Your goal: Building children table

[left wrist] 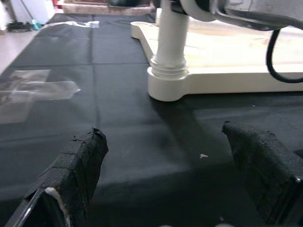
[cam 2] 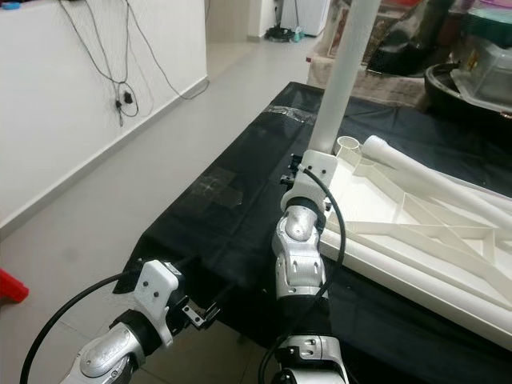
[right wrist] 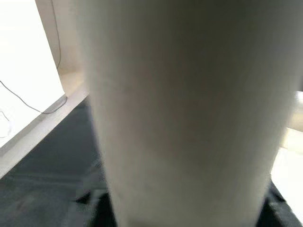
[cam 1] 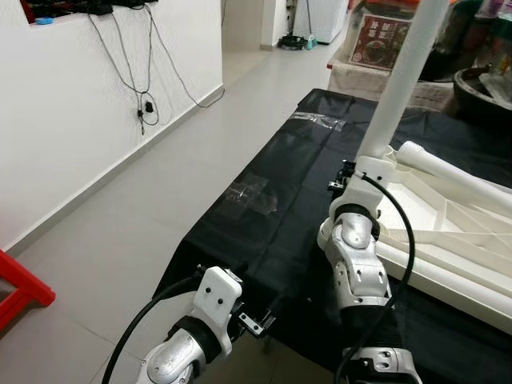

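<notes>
Item: white table leg (cam 1: 400,88), upright in the corner socket of the inverted tabletop (cam 1: 448,240) on the black-covered desk (cam 1: 264,232). Right end effector (cam 2: 312,164) clamped low on it. Left end effector (left wrist: 165,170) apart, idle. Judged light, rigid, smooth; grip near the socket.

Surface: black cloth (cam 1: 264,240) covering it, over pale floor tiles (cam 1: 160,184).
On it: white tabletop (cam 2: 416,232) lying upside down, clear tape patches (cam 1: 252,194).
</notes>
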Robot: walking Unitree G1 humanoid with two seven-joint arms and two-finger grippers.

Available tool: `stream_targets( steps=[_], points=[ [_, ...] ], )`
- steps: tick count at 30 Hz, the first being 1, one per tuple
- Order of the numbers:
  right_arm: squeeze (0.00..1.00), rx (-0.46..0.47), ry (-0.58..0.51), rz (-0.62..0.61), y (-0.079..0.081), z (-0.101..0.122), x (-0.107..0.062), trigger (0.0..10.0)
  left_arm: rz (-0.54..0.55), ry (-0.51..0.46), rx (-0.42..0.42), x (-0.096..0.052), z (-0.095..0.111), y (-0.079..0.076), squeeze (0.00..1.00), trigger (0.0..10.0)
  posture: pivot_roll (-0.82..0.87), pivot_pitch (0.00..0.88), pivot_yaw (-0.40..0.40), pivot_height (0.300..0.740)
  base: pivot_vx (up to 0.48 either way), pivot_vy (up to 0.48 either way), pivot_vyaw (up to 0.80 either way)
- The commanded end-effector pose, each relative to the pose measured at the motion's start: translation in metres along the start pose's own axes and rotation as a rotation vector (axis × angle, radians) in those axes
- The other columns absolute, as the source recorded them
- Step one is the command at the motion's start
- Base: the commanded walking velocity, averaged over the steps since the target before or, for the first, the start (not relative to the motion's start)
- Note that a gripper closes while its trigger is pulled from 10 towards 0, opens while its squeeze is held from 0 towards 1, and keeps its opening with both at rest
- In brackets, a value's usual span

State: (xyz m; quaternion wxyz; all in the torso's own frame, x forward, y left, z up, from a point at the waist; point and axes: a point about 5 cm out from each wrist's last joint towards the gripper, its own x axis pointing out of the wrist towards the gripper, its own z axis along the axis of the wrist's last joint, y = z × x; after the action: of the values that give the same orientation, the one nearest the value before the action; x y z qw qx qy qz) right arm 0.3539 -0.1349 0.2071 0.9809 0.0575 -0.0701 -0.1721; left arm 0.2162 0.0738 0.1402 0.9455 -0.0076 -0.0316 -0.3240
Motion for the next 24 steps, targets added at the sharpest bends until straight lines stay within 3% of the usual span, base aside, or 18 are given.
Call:
stream_targets(
  steps=[1, 6, 7, 8, 9, 10, 11, 14, 15, 16, 17, 18, 20, 23, 24],
  points=[
    [1.0, 0.066, 0.065, 0.032, 0.014, -0.015, -0.013, 10.0, -0.003, 0.011, -0.006, -0.001, -0.003, -0.001, 0.0, 10.0, 0.11, 0.124, -0.044, 0.74, 0.0, 0.0, 0.0],
    [1.0, 0.096, 0.014, 0.102, 0.016, -0.008, -0.01, 10.0, -0.003, 0.012, -0.007, -0.001, -0.003, 0.0, 0.0, 10.0, 0.11, 0.125, -0.042, 0.74, 0.0, 0.0, 0.0],
    [0.34, 0.121, -0.001, 0.154, 0.017, -0.005, -0.008, 10.0, -0.003, 0.012, -0.007, -0.001, -0.003, 0.0, 0.0, 10.0, 0.1, 0.127, -0.041, 0.74, 0.0, 0.0, 0.0],
    [0.0, 0.14, -0.014, 0.208, 0.019, -0.002, -0.007, 10.0, -0.003, 0.011, -0.007, -0.001, -0.003, 0.0, 0.0, 10.0, 0.1, 0.126, -0.04, 0.74, 0.0, 0.0, 0.0],
    [0.0, 0.179, -0.012, 0.315, 0.022, 0.0, -0.004, 10.0, -0.004, 0.011, -0.007, -0.001, -0.003, 0.0, 0.0, 10.0, 0.1, 0.127, -0.04, 0.74, 0.0, 0.0, 0.0],
    [0.0, 0.179, -0.012, 0.315, 0.022, 0.0, -0.004, 10.0, -0.004, 0.011, -0.007, -0.001, -0.003, 0.0, 0.0, 10.0, 0.1, 0.127, -0.04, 0.74, 0.0, 0.0, 0.0],
    [0.0, 0.227, 0.002, 0.447, 0.025, 0.003, -0.002, 10.0, -0.005, 0.011, -0.007, -0.001, -0.003, 0.0, 0.0, 10.0, 0.1, 0.127, -0.04, 0.74, 0.0, 0.0, 0.0],
    [0.0, 0.227, 0.002, 0.447, 0.025, 0.003, -0.002, 10.0, -0.005, 0.011, -0.007, -0.001, -0.003, 0.0, 0.0, 10.0, 0.1, 0.127, -0.04, 0.74, 0.0, 0.0, 0.0],
    [0.0, 0.245, -0.001, 0.558, 0.026, 0.006, -0.001, 10.0, -0.006, 0.011, -0.007, 0.0, -0.003, 0.0, 0.0, 10.0, 0.1, 0.126, -0.038, 0.74, 0.0, 0.0, 0.0],
    [0.0, 0.245, -0.001, 0.558, 0.026, 0.006, -0.001, 10.0, -0.006, 0.011, -0.007, 0.0, -0.003, 0.0, 0.0, 10.0, 0.1, 0.126, -0.038, 0.74, 0.0, 0.0, 0.0],
    [0.0, 0.198, 0.055, 0.939, 0.025, 0.007, -0.005, 10.0, -0.008, 0.011, -0.007, 0.001, -0.004, 0.0, 0.0, 10.0, 0.1, 0.125, -0.04, 0.74, 0.0, 0.0, 0.0],
    [0.0, 0.198, 0.055, 0.939, 0.025, 0.007, -0.005, 10.0, -0.008, 0.011, -0.007, 0.001, -0.004, 0.0, 0.0, 10.0, 0.1, 0.125, -0.04, 0.74, 0.0, 0.0, 0.0],
    [0.0, 0.125, 0.117, 1.217, 0.023, 0.004, -0.012, 10.0, -0.008, 0.011, -0.008, 0.001, -0.004, 0.0, 0.0, 10.0, 0.1, 0.124, -0.041, 0.74, 0.0, 0.0, 0.0],
    [0.0, 0.087, 0.173, 1.453, 0.028, 0.0, -0.016, 10.0, -0.009, 0.011, -0.009, 0.0, -0.003, -0.002, 0.0, 10.0, 0.11, 0.122, -0.047, 0.74, 0.0, 0.0, 0.0],
    [0.0, 0.087, 0.173, 1.453, 0.028, 0.0, -0.016, 10.0, -0.009, 0.011, -0.009, 0.0, -0.003, -0.002, 0.0, 10.0, 0.11, 0.122, -0.047, 0.74, 0.0, 0.0, 0.0]
  ],
)
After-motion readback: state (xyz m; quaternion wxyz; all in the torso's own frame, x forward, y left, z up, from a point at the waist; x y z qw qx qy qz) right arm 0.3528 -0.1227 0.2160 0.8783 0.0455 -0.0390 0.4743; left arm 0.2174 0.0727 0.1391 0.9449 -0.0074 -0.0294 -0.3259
